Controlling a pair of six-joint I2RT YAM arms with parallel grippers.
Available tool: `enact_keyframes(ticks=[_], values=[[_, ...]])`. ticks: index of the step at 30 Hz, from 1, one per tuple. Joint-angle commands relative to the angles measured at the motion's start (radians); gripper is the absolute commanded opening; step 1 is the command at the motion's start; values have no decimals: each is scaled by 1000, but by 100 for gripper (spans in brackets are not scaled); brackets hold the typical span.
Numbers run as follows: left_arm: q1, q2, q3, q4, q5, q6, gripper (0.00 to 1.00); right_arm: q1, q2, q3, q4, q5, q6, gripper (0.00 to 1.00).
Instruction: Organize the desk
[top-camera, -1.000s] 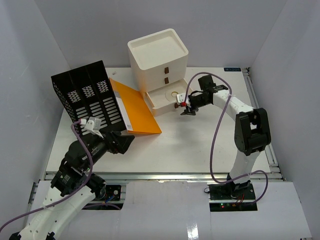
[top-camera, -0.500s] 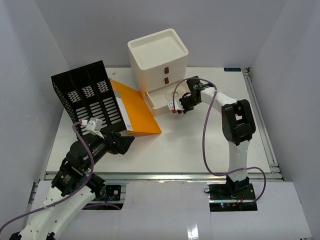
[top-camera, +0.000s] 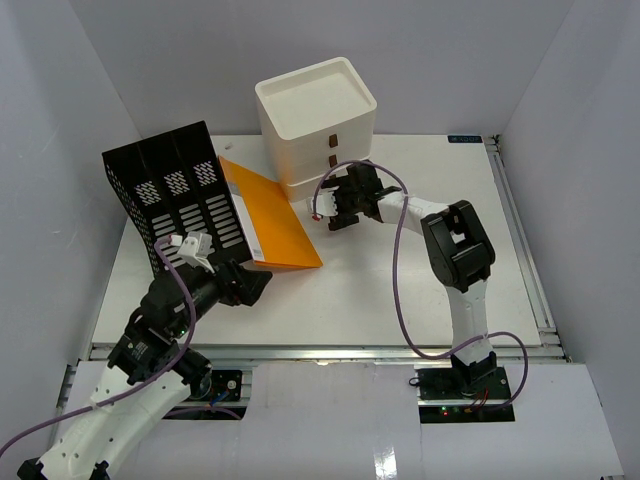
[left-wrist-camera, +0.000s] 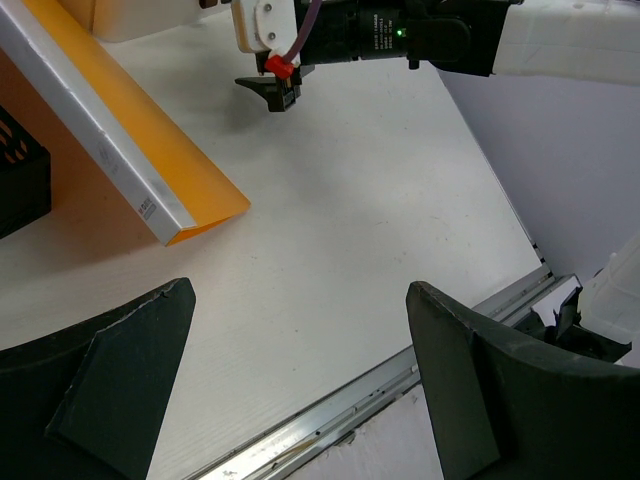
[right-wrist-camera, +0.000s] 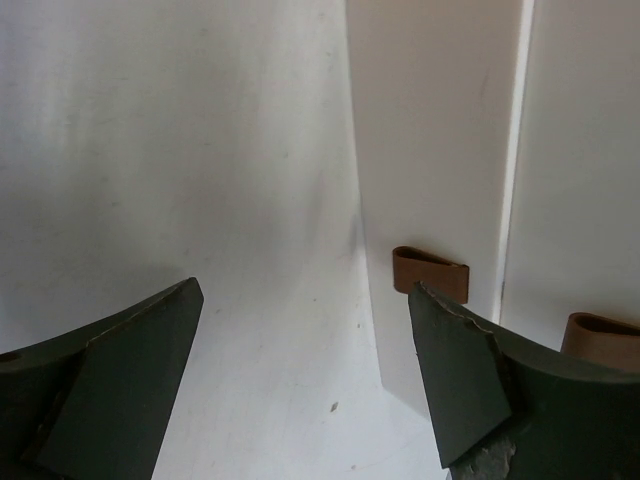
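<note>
Well, the left arm (top-camera: 150, 340) rises from its base at the near left corner and leans forward and to the right, high over the desk (top-camera: 380, 290). The left pincer (top-camera: 248, 284) hangs well above the white top, fingers spread wide with nothing between them. It is near the black rack (top-camera: 175, 195) and the near corner of the orange folder (top-camera: 275, 225) that leans against the rack. Only bare desk lies under this pincer, with the metal rail (top-camera: 330, 350) along the near edge.

Further right, the right arm (top-camera: 455, 250) stands up from its base, bends at the elbow and stretches left across the desk to the cream box (top-camera: 315, 115) at the back. The right pincer (top-camera: 335, 205) sits low at the foot of the box front, fingers apart and gripping nothing, with the desk right below it.

Only the top view shows both arms, the rack and the whole box. The left wrist view shows a pale strip along the folder's edge, and the right pincer's tips close over the desk; whether they touch it I cannot tell. The right wrist view shows a brown tab (right-wrist-camera: 430, 272) on the box front, beyond the gap between the fingers and nearer the right one.
</note>
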Motion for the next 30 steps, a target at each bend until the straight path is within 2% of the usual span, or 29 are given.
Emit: enact_keyframes(ticks=[1, 6, 11, 14, 17, 18, 19, 21, 23, 29, 30], values=[[7, 16, 17, 14, -9, 10, 98, -3, 46, 66, 123, 51, 61, 90], [7, 20, 23, 15, -9, 11, 98, -4, 38, 38, 128, 55, 81, 90], [7, 28, 17, 27, -53, 4, 98, -6, -12, 6, 103, -15, 118, 90], [6, 35, 26, 32, -44, 0, 98, -5, -14, 47, -60, -118, 42, 93], [7, 28, 33, 28, -40, -2, 98, 0, 2, 84, -130, -176, -5, 98], [7, 23, 34, 23, -43, -4, 98, 5, 18, 108, -130, -171, 5, 89], [7, 22, 34, 22, -43, -5, 98, 6, 23, 115, -130, -163, 17, 87], [7, 10, 35, 15, -48, -7, 98, 8, 63, 167, -114, -137, 59, 75], [7, 7, 40, 6, -51, -8, 98, 8, 92, 187, -62, -93, 89, 72], [7, 10, 42, -1, -54, -13, 98, 8, 133, 219, 30, -27, 186, 98], [7, 12, 44, -3, -53, -12, 98, 8, 131, 215, 53, -26, 187, 96]])
